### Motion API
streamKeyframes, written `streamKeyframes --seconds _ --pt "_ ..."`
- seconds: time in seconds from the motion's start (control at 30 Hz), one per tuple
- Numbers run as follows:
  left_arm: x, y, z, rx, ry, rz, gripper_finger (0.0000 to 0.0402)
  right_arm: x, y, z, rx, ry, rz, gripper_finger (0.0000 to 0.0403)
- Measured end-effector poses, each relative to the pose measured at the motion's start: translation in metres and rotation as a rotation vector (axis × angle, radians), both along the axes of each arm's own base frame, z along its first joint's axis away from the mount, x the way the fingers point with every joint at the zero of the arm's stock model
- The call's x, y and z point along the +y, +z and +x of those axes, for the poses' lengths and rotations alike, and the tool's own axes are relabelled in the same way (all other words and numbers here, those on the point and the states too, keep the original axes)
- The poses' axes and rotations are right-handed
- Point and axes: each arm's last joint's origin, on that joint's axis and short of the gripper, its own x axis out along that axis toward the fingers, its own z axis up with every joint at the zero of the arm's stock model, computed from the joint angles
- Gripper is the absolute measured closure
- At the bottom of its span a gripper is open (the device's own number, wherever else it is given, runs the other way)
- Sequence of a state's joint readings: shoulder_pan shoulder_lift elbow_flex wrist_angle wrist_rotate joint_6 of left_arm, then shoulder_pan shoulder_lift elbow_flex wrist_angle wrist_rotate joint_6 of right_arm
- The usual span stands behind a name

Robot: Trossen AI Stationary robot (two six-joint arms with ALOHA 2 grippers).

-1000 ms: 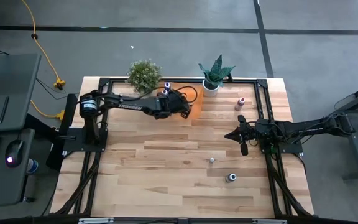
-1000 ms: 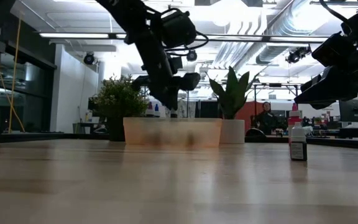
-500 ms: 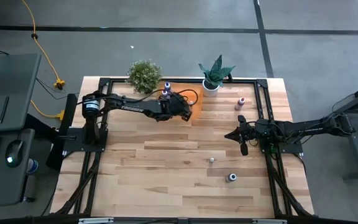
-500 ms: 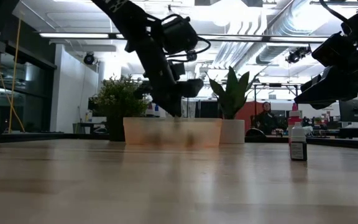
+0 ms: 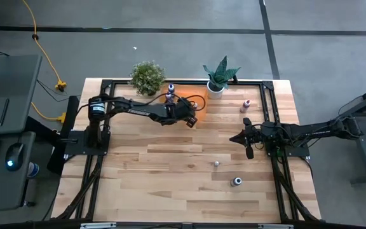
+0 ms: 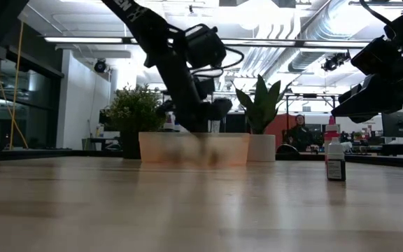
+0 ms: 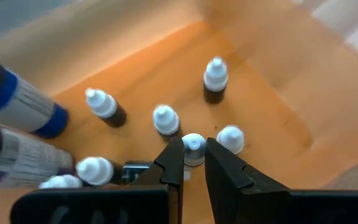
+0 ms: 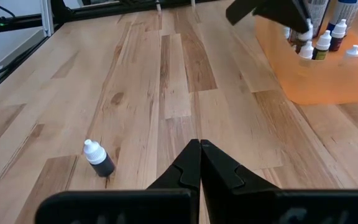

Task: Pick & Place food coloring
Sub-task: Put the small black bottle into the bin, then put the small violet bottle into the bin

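Observation:
An orange tray [image 5: 200, 104] sits at the far middle of the table and holds several small white-capped food coloring bottles [image 7: 165, 119] plus two larger blue-labelled ones [image 7: 17, 102]. My left gripper [image 7: 193, 155] reaches down into the tray, shut on one small bottle [image 7: 194, 145]. In the high view the left gripper [image 5: 190, 117] covers part of the tray. My right gripper [image 5: 245, 141] waits at the table's right side, shut on nothing [image 8: 199, 144]. Loose bottles stand on the table [image 5: 216, 163] [image 5: 236, 182] [image 5: 246, 105]. My left gripper pinches the small bottle just under its white cap [image 7: 194, 149], between its two fingertips. The fingers come slanting down from the table's left side. The bottle stands upright among the others in the tray. The fingers hide its body, so whether it rests on the tray floor does not show.
Two potted plants [image 5: 148, 76] [image 5: 219, 77] stand at the far edge on either side of the tray. A dark-bodied bottle [image 8: 98, 158] stands in front of my right gripper. A black frame [image 5: 107, 83] runs around the table. The near half is open wood.
My left gripper has sunk toward the tray with the small bottle still between its fingers, rolling a little at the wrist. In the low view its fingertips now reach the tray's rim.

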State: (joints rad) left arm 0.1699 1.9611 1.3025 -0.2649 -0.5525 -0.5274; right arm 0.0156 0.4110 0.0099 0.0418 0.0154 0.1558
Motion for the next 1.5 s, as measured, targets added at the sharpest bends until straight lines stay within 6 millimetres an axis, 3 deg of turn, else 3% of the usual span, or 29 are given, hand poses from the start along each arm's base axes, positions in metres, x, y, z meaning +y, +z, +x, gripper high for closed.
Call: streamKeyframes --seconds 0.33,0.67,0.9,1.23,1.5 --pt "0.000 -0.002 0.000 0.002 -0.009 -0.013 0.0364 0.000 0.000 0.000 0.001 0.000 0.000 0.0402" --pt "0.000 -0.002 0.001 -0.007 -0.010 -0.010 0.0303 0.000 0.000 0.000 0.001 0.001 0.000 0.0402" --pt "0.000 0.003 0.004 -0.010 -0.033 0.009 0.0290 0.000 0.000 0.000 0.000 0.000 0.000 0.0402" --pt "0.002 0.031 0.012 0.020 -0.067 0.070 0.0289 0.000 0.000 0.000 0.001 0.000 0.000 0.0402" --pt "-0.003 0.083 -0.005 -0.009 -0.077 0.135 0.0289 0.000 0.000 0.000 0.000 0.000 0.000 0.0402"
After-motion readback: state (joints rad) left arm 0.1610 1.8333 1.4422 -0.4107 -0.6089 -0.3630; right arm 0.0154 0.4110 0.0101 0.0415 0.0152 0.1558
